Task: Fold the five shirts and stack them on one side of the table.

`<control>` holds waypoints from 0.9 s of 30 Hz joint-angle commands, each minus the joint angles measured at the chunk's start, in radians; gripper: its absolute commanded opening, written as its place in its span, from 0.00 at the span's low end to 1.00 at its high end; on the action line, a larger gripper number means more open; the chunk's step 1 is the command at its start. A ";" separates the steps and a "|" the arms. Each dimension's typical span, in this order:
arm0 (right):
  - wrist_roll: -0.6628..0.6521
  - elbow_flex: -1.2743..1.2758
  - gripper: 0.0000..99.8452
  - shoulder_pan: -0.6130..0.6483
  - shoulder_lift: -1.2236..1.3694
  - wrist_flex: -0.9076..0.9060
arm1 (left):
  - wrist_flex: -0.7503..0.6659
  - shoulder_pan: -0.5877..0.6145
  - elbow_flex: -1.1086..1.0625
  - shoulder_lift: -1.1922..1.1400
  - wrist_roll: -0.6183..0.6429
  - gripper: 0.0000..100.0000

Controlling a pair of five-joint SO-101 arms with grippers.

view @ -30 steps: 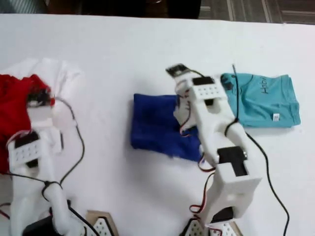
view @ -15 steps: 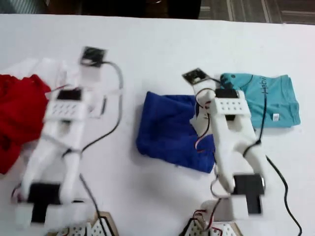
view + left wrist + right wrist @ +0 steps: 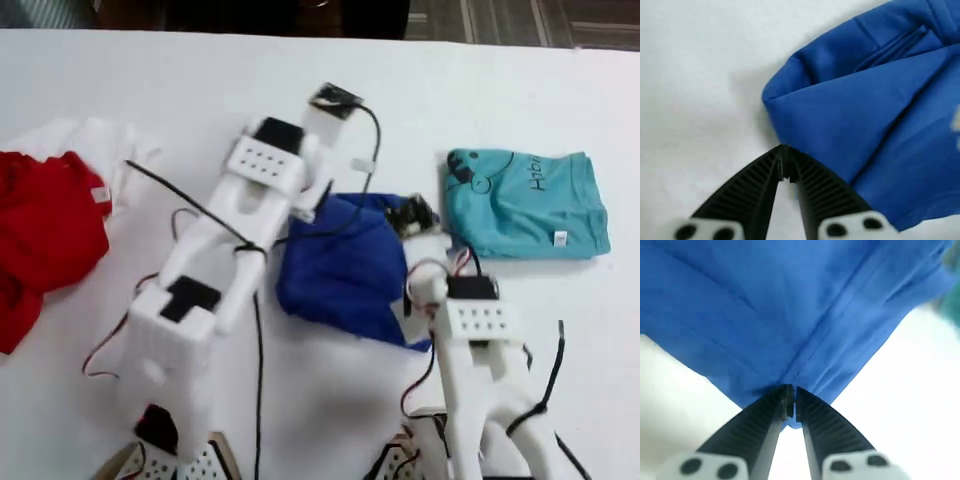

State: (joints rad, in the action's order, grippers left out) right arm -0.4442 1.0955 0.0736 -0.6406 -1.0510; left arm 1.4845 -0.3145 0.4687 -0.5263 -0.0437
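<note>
1. The white desk (image 3: 200, 70) is carrying four shirts that are showing, spread from the left arm's side to the right arm's side.
2. The red shirt (image 3: 45, 235) is lying crumpled at the left edge. It is showing no clear long axis, and a small white tag is sitting on its far right part. It is overlapping the white shirt.
3. The blue shirt (image 3: 345, 265) is sitting mid-desk between the two arms, bunched and partly folded. Its long axis is running roughly left to right, tilting so the right end is lying nearer the arm bases. Creases are fanning through the cloth, and one folded corner is pointing towards the left arm.
4. The teal shirt (image 3: 525, 205) is lying flat just beside the blue one, on its right. It is folded into a neat rectangle with its long axis running left to right. Dark print is showing on top, and a small white tag is sitting near its near right corner.
5. The white shirt (image 3: 110, 140) is peeking out from behind the red one, rumpled and hard to tell from the desk.
6. The right claw (image 3: 790, 402) is clamping the blue shirt's edge, with wrinkles radiating from its tips.
7. The left claw (image 3: 785, 167) is holding its tips together right at the blue shirt's folded corner. Whether cloth is caught between them is impossible to tell.
</note>
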 commanded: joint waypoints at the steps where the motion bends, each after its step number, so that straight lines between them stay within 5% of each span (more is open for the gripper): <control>1: 0.006 0.051 0.02 -0.033 -0.048 0.036 | 0.049 -0.049 0.133 -0.031 0.031 0.03; 11: 0.006 0.057 0.02 -0.050 -0.047 0.077 | -0.028 -0.066 0.177 -0.172 0.037 0.03; 27: 0.005 0.180 0.02 -0.054 -0.047 0.206 | -0.112 0.172 0.177 -0.239 -0.002 0.03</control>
State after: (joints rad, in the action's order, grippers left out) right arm -0.4442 1.2750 0.0307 -0.6575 -0.8577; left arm 1.3848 -0.1626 0.6068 -0.7718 -0.0345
